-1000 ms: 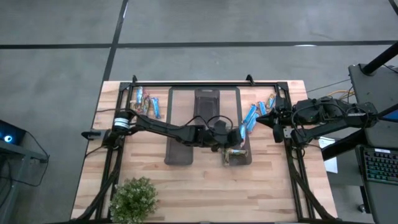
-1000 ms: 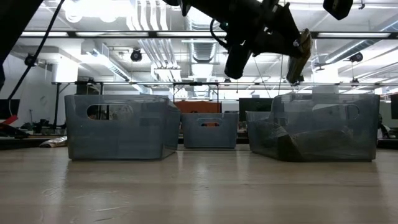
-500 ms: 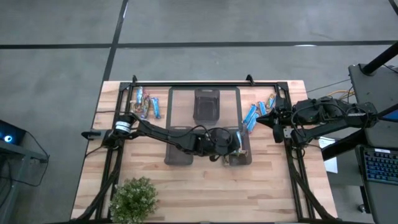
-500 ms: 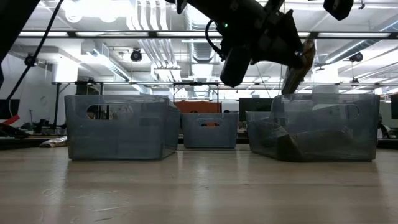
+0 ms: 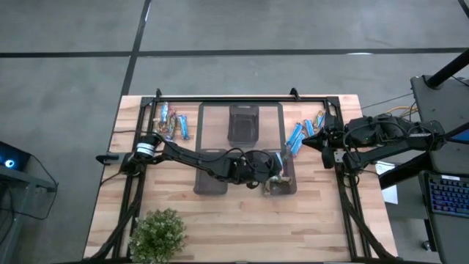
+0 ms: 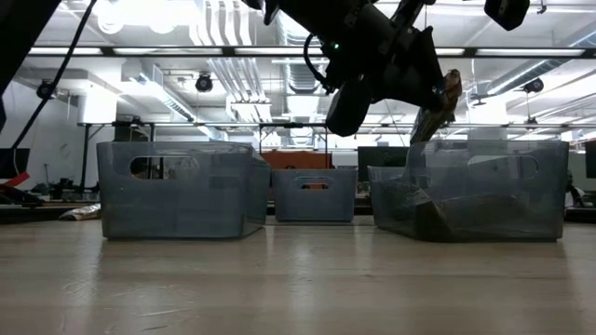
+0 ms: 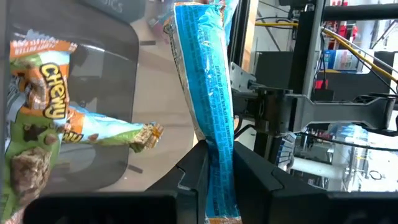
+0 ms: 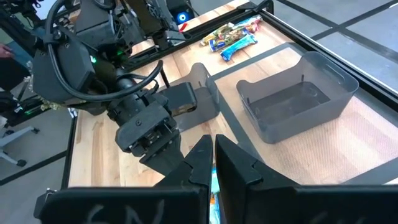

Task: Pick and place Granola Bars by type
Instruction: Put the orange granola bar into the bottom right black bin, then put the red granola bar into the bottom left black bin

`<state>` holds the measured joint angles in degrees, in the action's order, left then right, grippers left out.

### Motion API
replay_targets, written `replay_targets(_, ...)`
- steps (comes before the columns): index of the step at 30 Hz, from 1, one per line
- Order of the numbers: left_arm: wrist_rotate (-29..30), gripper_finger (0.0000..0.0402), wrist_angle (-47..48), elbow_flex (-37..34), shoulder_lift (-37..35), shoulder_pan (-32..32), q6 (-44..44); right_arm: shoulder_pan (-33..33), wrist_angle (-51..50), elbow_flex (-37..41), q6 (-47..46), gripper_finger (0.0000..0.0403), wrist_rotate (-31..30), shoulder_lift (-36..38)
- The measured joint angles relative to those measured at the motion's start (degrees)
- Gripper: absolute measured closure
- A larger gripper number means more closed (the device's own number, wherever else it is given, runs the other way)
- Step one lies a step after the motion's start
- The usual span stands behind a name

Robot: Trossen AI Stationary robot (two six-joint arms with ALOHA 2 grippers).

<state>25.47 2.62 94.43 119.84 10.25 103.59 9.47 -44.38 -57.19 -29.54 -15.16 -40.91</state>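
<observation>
My left gripper reaches across the table over the right-hand bin and is shut on a blue granola bar. In the low view the bar slants above that bin's rim. Inside the bin lie brownish "Chewy" bars. Loose blue bars lie on the table right of the bins, and more bars lie at the far left. My right gripper waits shut by the table's right edge. My left gripper pinches the blue bar's flat faces between its two fingers, near one end of the wrapper. The bar lies along the fingers and sticks out past their tips. It is lifted clear and slants above the right-hand bin.
A grey bin stands at the left and a smaller one at the far middle. A black frame rail runs along the far edge. A potted plant sits at the near left corner.
My left gripper has come a little toward the near edge and down over the right-hand bin, rolling at the wrist. The held bar has tipped from nearly upright to a slant, still clear of the bin.
</observation>
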Motion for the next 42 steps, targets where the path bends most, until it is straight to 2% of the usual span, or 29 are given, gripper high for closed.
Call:
replay_targets(10, 0.0, 0.0351, -0.6, 0.0, 0.0, 0.0, -1.3, 0.0, 0.0, 0.0, 0.2, 0.039, 0.0, 0.0)
replay_targets(19, -0.9, 0.0289, -0.4, 0.0, -0.1, 0.0, -0.9, 0.0, 0.0, 0.0, 0.2, 0.039, 0.2, 0.0)
replay_targets(23, -1.5, 0.0274, -0.4, 0.0, -0.1, 0.0, -0.6, 0.0, 0.0, 0.0, 0.2, 0.039, 0.2, 0.0)
replay_targets(42, -3.8, 0.0274, -0.4, 0.0, -0.1, 0.0, -3.4, 0.0, 0.0, 0.0, 0.2, 0.039, 0.1, 0.0)
